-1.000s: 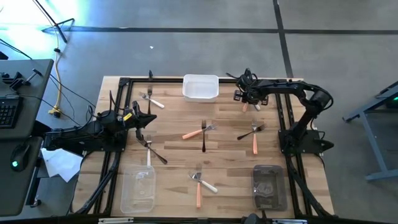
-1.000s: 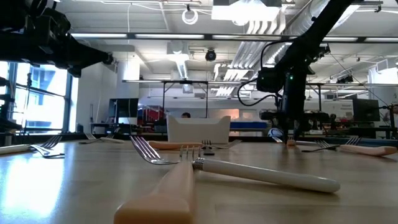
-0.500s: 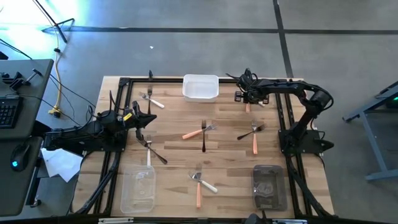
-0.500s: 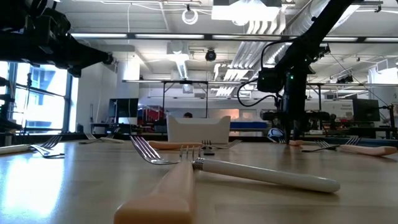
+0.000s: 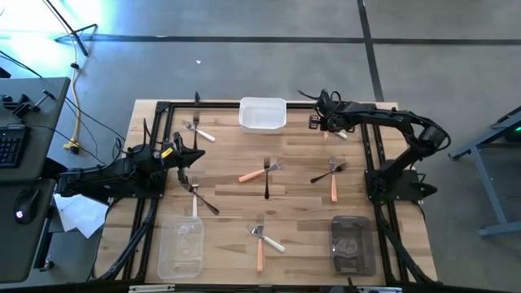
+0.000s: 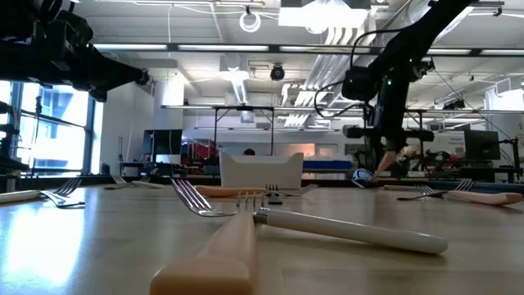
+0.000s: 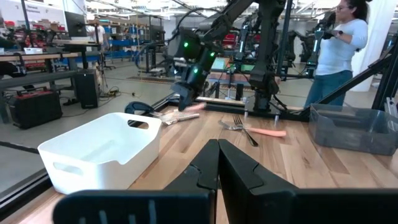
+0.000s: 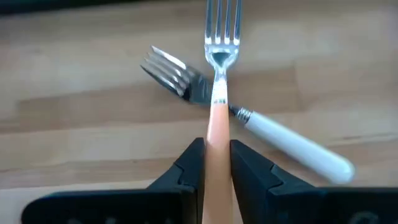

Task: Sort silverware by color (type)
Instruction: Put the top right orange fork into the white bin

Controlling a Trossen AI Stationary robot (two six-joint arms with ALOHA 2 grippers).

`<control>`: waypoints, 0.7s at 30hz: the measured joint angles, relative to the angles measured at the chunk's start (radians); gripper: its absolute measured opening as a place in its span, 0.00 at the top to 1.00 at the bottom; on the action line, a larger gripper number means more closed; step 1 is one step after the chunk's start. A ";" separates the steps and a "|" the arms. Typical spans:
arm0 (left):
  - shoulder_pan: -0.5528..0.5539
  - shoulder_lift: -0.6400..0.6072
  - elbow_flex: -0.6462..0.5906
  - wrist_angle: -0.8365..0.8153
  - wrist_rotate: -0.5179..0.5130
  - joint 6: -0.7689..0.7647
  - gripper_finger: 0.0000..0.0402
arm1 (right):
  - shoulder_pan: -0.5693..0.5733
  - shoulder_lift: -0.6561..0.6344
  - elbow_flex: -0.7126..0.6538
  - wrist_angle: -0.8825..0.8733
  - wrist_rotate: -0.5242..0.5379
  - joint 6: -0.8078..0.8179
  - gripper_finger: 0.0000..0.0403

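Right tool (image 8: pixel 216 163) is clamped on an orange-handled fork (image 8: pixel 217 93), handle pinched between both fingers, tines pointing forward. It's at the far right of the worktop (image 5: pixel 301 203), just right of the white tray (image 5: pixel 262 115); the low view shows the tool (image 6: pixel 391 168) lifted clear of the surface. Directly under the held fork lies a white-handled fork (image 8: pixel 267 127), crossing beneath it at an angle.

Left tool (image 7: pixel 217 163) is pressed together, holding nothing, parked at the left edge of the worktop about mid-depth (image 5: pixel 186 158).

Rest of the forks, all lying flat:
- white-handled fork (image 5: pixel 198 130) far left, left of the white tray
- orange fork (image 5: pixel 259 172) crossed with a dark fork (image 5: pixel 266 181) at centre
- orange fork (image 5: pixel 333 185) crossed with another fork (image 5: pixel 327 172) right of centre
- dark fork (image 5: pixel 203 199) and a pale-handled fork (image 5: pixel 194 198) together left of centre, near the left tool
- orange fork (image 5: pixel 260 248) crossed by a white-handled fork (image 5: pixel 269 239) near front centre

Clear tray (image 5: pixel 181 248) front left, grey tray (image 5: pixel 352 244) front right. Can't tell what's inside either.

A person (image 7: pixel 339 50) stands in the room beyond the worktop, seen in the left wrist view.
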 joint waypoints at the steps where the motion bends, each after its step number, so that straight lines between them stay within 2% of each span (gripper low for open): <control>1: 0.000 0.000 0.000 0.000 0.000 0.000 1.00 | 0.006 -0.016 0.000 -0.003 0.019 -0.005 0.87; 7: 0.000 0.000 0.000 0.000 0.000 0.000 1.00 | 0.035 -0.108 0.001 0.000 0.062 -0.069 0.88; 14: 0.000 0.000 0.000 0.000 0.000 0.000 1.00 | 0.100 -0.128 0.002 0.034 0.058 -0.125 0.88; 21: 0.000 0.000 0.000 0.000 0.000 0.000 1.00 | 0.187 -0.124 0.030 0.226 0.032 -0.307 0.88</control>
